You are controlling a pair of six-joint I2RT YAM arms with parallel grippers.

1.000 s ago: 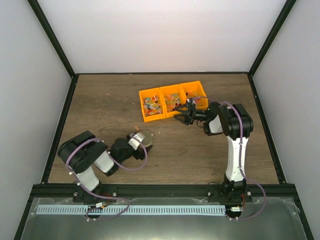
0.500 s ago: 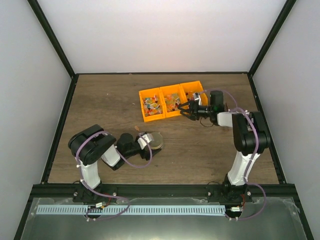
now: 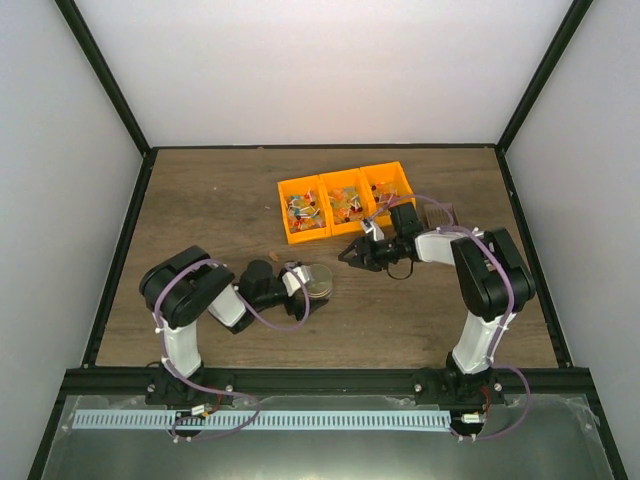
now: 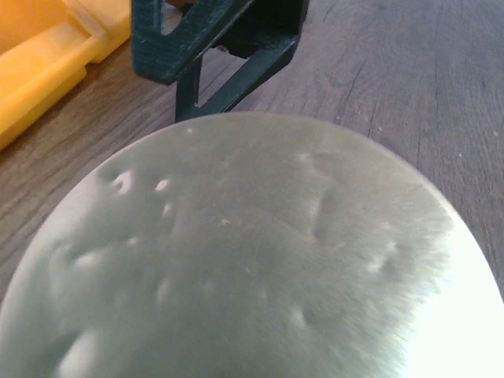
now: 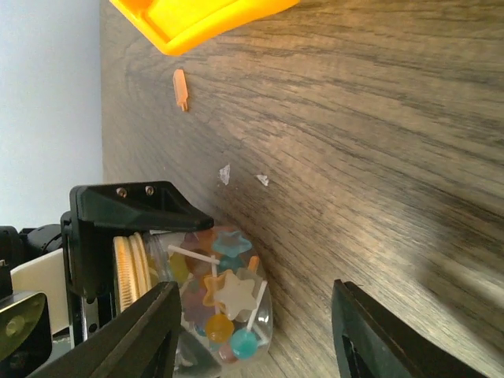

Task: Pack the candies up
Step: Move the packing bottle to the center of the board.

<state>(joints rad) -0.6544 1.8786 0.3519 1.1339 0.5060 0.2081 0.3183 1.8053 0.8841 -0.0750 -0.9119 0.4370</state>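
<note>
Near table [image 3: 200, 210] middle: right pincer [image 3: 350, 254] is partly open, fingers [image 5: 138, 339] apart, gripping nothing, pointing at clear jar [image 5: 224, 303]. Left pincer [image 3: 298, 281] is clamping that jar, standing upright, at its gold-lidded end. Candies [image 3: 346, 204] are lying in orange bins [image 3: 298, 181] toward the far edge; more are showing inside the jar.

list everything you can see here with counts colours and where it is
bins: three, orange, in a row, far middle of table
candies: many, mixed colours, in bins and in jar
jar: one, clear, cream lid, upright in left gripper
brown object: one, right of bins
scraps: few, orange and pale, on table near jar
table: one, brown wood
left gripper: black, shut on jar
right gripper: black, open, right of jar
</note>
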